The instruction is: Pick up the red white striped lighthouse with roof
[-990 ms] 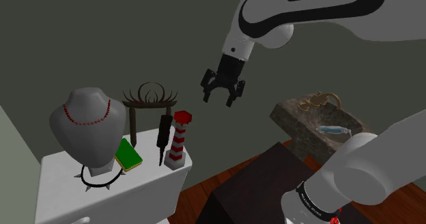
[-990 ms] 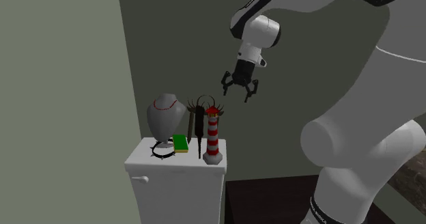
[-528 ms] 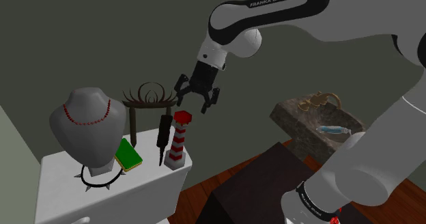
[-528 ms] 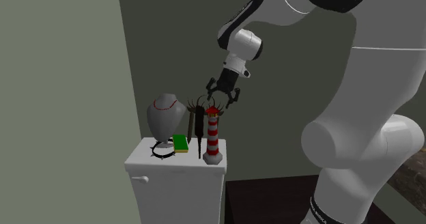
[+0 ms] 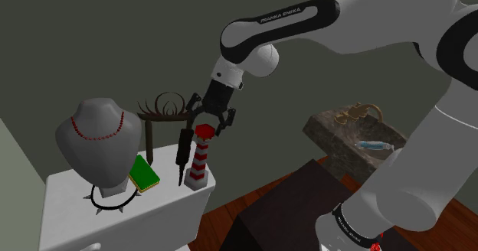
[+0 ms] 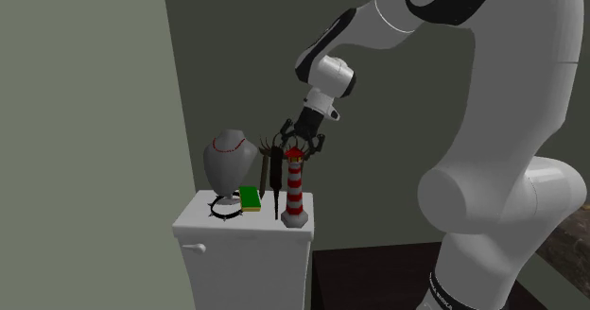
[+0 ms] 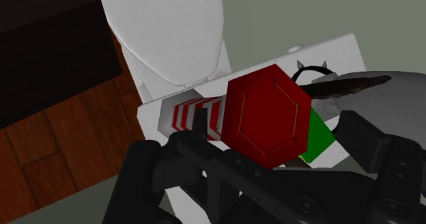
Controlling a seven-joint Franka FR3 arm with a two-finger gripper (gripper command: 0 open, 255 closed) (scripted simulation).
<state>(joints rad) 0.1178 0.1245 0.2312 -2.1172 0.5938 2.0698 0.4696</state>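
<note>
White gear first: one arm (image 5: pixel 264 54) (image 6: pixel 492 119), and one cabinet whose top is the worktop (image 5: pixel 165 203) (image 6: pixel 241 225), lower left of the shoulder view.

On the worktop, one of each:
- grey bust (image 5: pixel 96 138) (image 6: pixel 225 164) wearing a red bead necklace (image 5: pixel 97 131)
- brown horned rack (image 5: pixel 165 108) behind it
- red-and-white striped lighthouse (image 5: pixel 199 161) (image 6: pixel 296 193) (image 7: pixel 270 117) with a red six-sided roof, upright at the worktop's right end in both exterior views
- black slender tool (image 5: pixel 184 151) (image 6: pixel 276 171)
- green block (image 5: pixel 143 173) (image 6: pixel 250 198) (image 7: pixel 317 137)
- black spiked collar (image 5: pixel 115 203) (image 6: pixel 225 212) (image 7: pixel 310 70) at the bust's foot

Versus 0.5 s ago: in the shoulder view the jaws were up and right of the roof, now lower and further left, directly over it. Lighthouse unmoved.

Jaws are open. In the wrist view the roof sits between the two fingers, gap on both sides, no contact.

Crowding: the black tool stands just beside the lighthouse on its left in the shoulder view, the rack close behind, and the green block near the base.

Right of the shoulder view, well apart: one stone-look block (image 5: pixel 337 138) with one pair of glasses (image 5: pixel 360 112) and one small bottle (image 5: pixel 374 145).
</note>
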